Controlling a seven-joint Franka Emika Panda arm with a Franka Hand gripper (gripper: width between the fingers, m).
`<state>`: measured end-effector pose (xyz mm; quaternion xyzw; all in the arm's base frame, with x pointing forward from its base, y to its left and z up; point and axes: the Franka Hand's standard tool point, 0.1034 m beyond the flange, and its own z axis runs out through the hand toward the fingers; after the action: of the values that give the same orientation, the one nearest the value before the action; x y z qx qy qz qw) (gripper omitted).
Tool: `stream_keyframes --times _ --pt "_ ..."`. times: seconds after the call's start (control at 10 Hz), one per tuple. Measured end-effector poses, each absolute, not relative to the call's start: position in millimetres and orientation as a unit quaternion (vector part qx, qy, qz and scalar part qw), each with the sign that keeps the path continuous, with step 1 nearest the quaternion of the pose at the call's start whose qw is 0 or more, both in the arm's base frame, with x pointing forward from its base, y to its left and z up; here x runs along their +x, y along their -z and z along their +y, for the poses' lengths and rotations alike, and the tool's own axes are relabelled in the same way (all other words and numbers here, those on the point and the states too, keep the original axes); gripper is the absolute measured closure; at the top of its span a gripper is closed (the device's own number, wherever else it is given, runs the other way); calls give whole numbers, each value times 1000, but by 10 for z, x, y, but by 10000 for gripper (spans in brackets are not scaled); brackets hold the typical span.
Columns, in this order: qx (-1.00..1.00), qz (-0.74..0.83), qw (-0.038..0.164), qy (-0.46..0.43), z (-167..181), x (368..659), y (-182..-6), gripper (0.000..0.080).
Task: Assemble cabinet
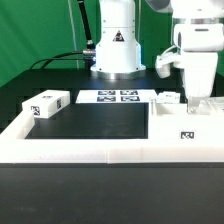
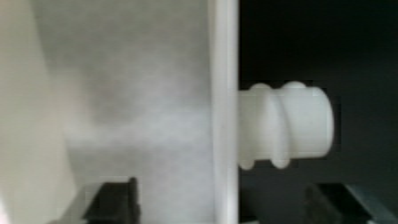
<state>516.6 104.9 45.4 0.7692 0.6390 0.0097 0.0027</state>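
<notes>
The cabinet body, a white box with a tag on its front, lies at the exterior view's right. My gripper hangs straight over it, fingers reaching down to its top. In the wrist view a white panel fills one side, and its edge runs between my two dark fingertips. A ribbed white knob sticks out from that edge over the black mat. The gripper is open, its fingers wide apart on either side of the edge. A smaller white block with tags lies at the exterior view's left.
The marker board lies at the back middle in front of the arm's base. A long low white border rail runs along the front and up the left side. A black mat covers the middle.
</notes>
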Motion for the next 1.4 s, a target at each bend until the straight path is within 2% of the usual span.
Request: stream_keyframes --times 0.1,0.2,0.3,0.5,0.9,1.0,1.4 --pt "774 633 6 -12 1037 5123 -548 77" --pt "778 629 11 -16 1024 5053 -665 77" --pt "777 629 17 -19 1001 4934 -804 12" --pt "775 631 18 -17 1039 4778 -881 3" --pt "777 629 16 -15 1008 4785 -848 2" --pt "747 664 23 -34 1004 4770 -838 2" --pt "688 725 25 -30 1447 4509 -780 2"
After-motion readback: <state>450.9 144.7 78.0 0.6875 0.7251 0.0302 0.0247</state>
